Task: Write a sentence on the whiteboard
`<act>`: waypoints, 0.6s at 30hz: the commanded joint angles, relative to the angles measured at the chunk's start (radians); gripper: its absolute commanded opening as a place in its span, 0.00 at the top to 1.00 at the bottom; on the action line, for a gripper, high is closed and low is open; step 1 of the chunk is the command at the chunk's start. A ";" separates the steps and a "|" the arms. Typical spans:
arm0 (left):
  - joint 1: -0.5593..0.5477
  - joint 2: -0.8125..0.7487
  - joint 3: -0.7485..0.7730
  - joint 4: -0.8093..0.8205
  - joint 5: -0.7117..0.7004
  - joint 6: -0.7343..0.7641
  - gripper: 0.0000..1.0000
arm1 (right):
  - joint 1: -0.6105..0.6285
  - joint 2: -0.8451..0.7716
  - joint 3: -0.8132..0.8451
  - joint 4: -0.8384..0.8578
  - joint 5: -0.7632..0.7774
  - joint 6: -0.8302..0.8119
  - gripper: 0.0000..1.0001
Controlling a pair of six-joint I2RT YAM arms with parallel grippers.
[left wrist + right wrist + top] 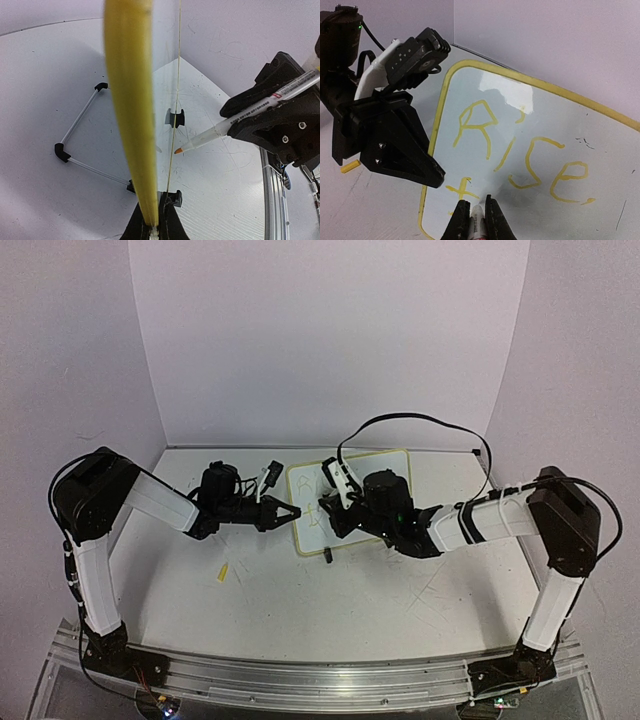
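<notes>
left end effector [293,512] clamped on whiteboard [385,466] rim, right end effector [477,212] gripping marker [240,120], yellow "rise" written

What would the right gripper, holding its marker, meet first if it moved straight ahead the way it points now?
The whiteboard. The marker in the right gripper aims at its face, just below the yellow "Rise". Whether the tip already touches the surface is unclear.
</notes>
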 commanded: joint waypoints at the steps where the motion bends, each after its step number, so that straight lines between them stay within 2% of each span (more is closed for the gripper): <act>1: 0.013 0.006 0.014 -0.103 -0.136 0.073 1.00 | -0.003 0.010 0.047 0.024 0.040 -0.016 1.00; 18: 0.013 0.004 0.011 -0.105 -0.136 0.074 1.00 | -0.005 0.033 0.065 0.011 0.104 -0.021 1.00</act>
